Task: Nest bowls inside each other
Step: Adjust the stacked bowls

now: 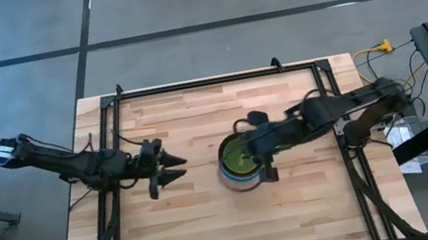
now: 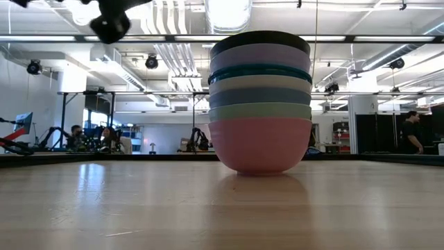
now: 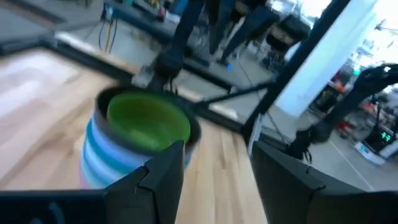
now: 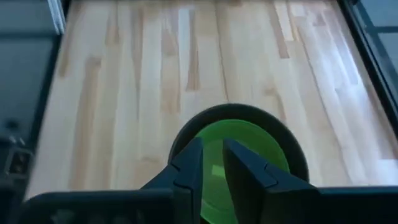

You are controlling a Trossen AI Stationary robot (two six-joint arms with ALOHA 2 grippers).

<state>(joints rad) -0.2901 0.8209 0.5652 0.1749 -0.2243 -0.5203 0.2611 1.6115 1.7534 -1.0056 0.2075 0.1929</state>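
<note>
**Green bowl sits at the top of the stack**

The stack of bowls [image 2: 260, 104] stands near the middle of the bench [image 1: 206, 226], pink at the bottom and black highest of the large ones, so each rim cradles the next. The lime green bowl [image 4: 239, 149] lies inside the black one. The right tool [image 4: 213, 163] hovers directly above it, fingers a narrow gap apart and holding nothing, likely just after letting go. The left tool [image 1: 177, 168] waits beside the stack, partly open and empty, clear of the work.
</note>
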